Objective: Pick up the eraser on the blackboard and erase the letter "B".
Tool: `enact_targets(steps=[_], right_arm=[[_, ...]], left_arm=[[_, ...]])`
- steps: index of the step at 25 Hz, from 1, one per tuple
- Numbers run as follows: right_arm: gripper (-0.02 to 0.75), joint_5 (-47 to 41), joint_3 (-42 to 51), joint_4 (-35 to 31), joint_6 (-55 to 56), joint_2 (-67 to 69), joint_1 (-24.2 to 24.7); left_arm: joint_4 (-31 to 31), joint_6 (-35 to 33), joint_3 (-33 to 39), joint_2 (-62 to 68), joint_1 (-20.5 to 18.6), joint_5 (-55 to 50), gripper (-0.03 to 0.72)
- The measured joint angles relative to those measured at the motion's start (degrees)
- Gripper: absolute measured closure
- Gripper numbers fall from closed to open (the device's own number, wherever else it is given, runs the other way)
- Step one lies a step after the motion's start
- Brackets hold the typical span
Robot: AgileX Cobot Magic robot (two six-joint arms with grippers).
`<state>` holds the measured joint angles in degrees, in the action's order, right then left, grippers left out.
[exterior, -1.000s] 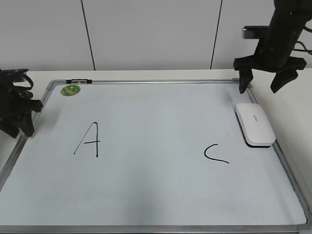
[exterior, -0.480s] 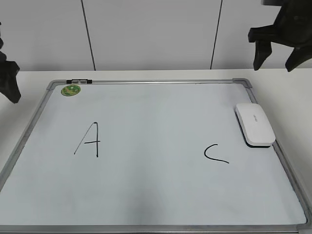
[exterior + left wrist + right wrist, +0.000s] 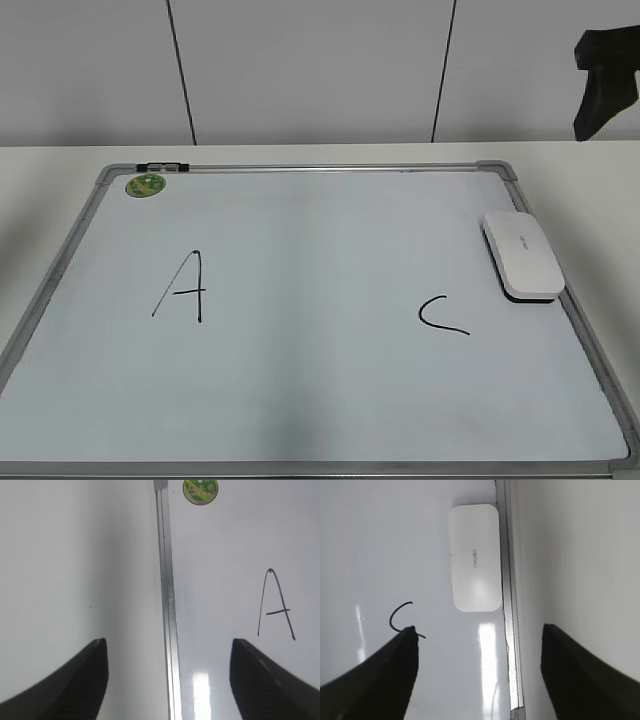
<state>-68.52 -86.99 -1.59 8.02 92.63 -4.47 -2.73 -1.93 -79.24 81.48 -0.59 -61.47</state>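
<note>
White wall panels with dark seams stand behind a pale table, and on it lies the blackboard, a white board in a grey frame. Two black letters are on it: an "A" at left and a "C" at right, with bare white surface between them. No letter "B" shows in any view, so the erasing appears to be done. A small green magnet sits at the far left corner.

The eraser lies flat on the board, just beside the right frame rail and a little above the "C".

The right end effector hangs above the eraser with its fingers spread wide and nothing between them; in the exterior view only a dark piece of that arm shows at the upper right edge. The left end effector is likewise spread and empty, over the left frame rail near the "A"; it is out of the exterior view.

Risks from here are modest. If the right arm descends again, a finger could catch the frame rail, since the eraser lies so close to it, or nudge the eraser across the "C" and smear it. Likewise, a low pass by the left arm could rub the "A". Any renewed search for a "B" would find none.
</note>
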Motion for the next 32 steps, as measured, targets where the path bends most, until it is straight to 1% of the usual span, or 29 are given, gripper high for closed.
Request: enact_targets(steps=[4,12,14,18,19,20,23,29,32], right_arm=[[0.174,4.69,6.73,-0.67,0.00,-7.22,-1.36],[0.180,13.34,24.30,-1.18,0.32,-25.03,-6.08],[0.181,14.77,30.10,-1.42,0.70,-30.98,-6.50],[0.182,15.17,38.71,-1.42,0.89,-41.52,-6.64],[0.182,15.17,38.71,-1.42,0.89,-41.52,-6.64],[0.182,15.17,42.19,-1.42,0.98,-46.36,-6.72],[0.183,12.89,47.63,-0.18,0.98,-55.98,-6.72],[0.183,2.69,53.67,3.55,0.98,-70.24,-6.72],[0.183,1.89,56.03,5.14,0.98,-76.16,-6.72]], left_arm=[[0.13,0.00,7.37,-9.81,0.00,0.88,0.137],[-0.07,0.00,26.60,-30.84,0.22,4.73,0.139],[-0.07,0.00,31.03,-35.91,1.57,5.13,0.139],[0.39,0.00,39.09,-46.42,4.22,4.78,0.150],[0.54,0.00,40.73,-48.95,4.71,4.60,0.155],[0.66,0.00,42.19,-52.03,5.13,4.35,0.159],[0.78,0.00,45.40,-60.27,6.06,2.70,0.168],[2.73,0.00,48.81,-71.38,6.83,-1.88,0.173],[2.73,0.00,48.92,-73.45,6.83,-2.69,0.174]])
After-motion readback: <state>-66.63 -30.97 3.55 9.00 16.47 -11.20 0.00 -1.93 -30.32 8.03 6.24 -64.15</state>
